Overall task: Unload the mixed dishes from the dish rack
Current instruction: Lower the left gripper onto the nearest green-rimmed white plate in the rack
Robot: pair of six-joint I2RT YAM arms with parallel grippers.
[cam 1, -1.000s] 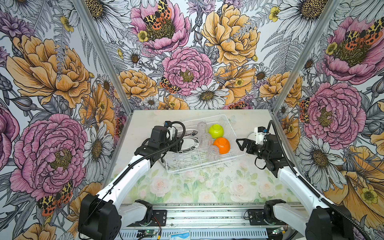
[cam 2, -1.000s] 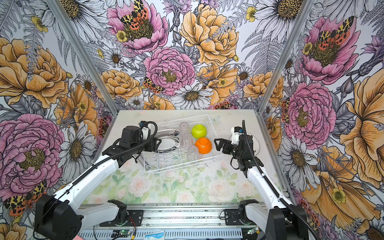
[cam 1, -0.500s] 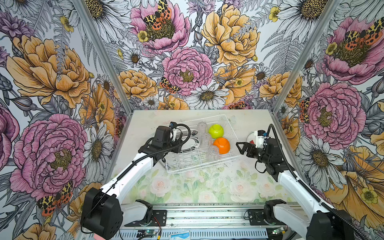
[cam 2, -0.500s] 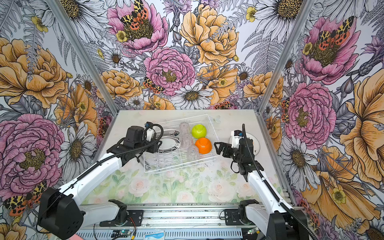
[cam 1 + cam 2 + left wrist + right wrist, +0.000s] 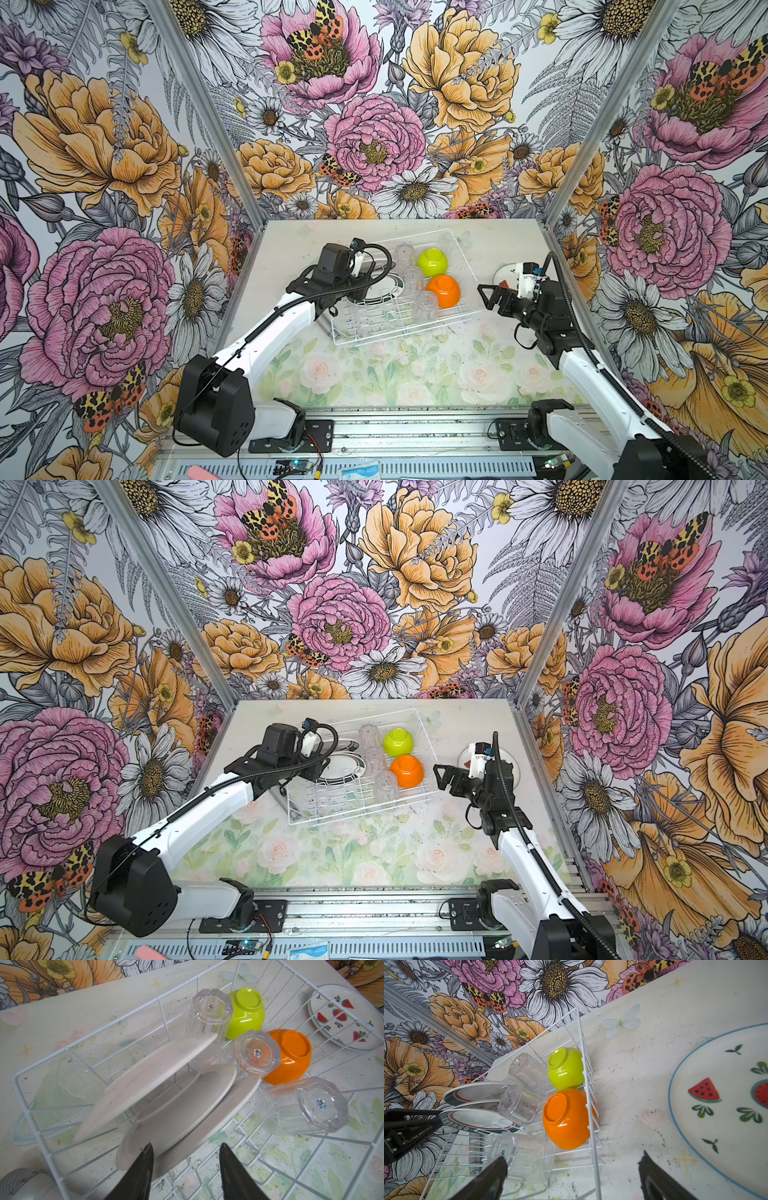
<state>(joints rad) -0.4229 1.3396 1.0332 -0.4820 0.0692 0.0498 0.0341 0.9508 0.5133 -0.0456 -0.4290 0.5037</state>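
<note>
The dish rack (image 5: 399, 338) (image 5: 159, 998), a white wire basket, stands mid-table. Three dark-rimmed plates (image 5: 384, 286) (image 5: 477, 1118) lean in its slots; the left wrist view shows their pale backs (image 5: 182, 1105). Three clear tumblers (image 5: 412, 276) (image 5: 257, 1053) stand upside down beside a lime-green bowl (image 5: 432, 262) (image 5: 564, 1068) and an orange bowl (image 5: 443, 291) (image 5: 566, 1120). My left gripper (image 5: 186, 1151) (image 5: 359, 295) hangs open over the nearest plate's edge, which shows between the jaws. My right gripper (image 5: 572, 1167) (image 5: 484, 297) is wide open beside the rack's right wall, holding nothing.
A white plate with watermelon spots (image 5: 505, 274) (image 5: 726, 1105) lies flat on the table right of the rack, behind my right wrist. A grey metal cylinder (image 5: 22, 1184) sits at the rack's near left corner. Floral walls close in three sides.
My left gripper has moved a little farther over the plates and its jaws have narrowed. The right arm has barely moved.
</note>
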